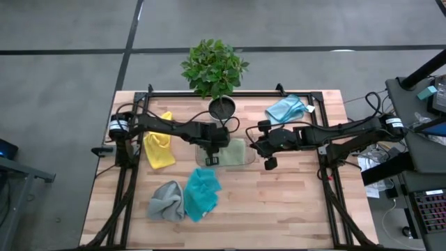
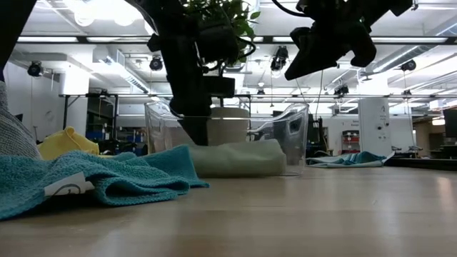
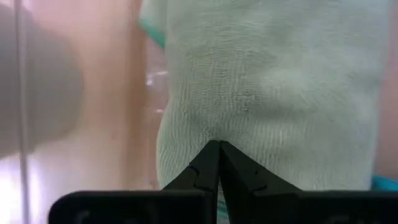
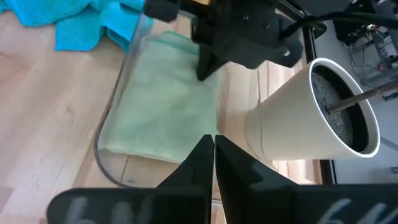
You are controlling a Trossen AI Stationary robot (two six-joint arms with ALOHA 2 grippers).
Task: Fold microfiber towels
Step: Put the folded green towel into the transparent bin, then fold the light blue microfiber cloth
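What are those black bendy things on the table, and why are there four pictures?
They are two robot arms, and each ends in a claw. One picture looks down from above, one peeks across at table height, and two come from little cameras on the arms' wrists.

On the wooden table lie small towels: a yellow towel, a light blue towel, a grey towel and a teal towel. A folded green towel sits in a clear tray, next to a potted plant.

The left claw is shut and pokes down at the green towel. The right claw is shut too, hovers just beside the tray and holds nothing.
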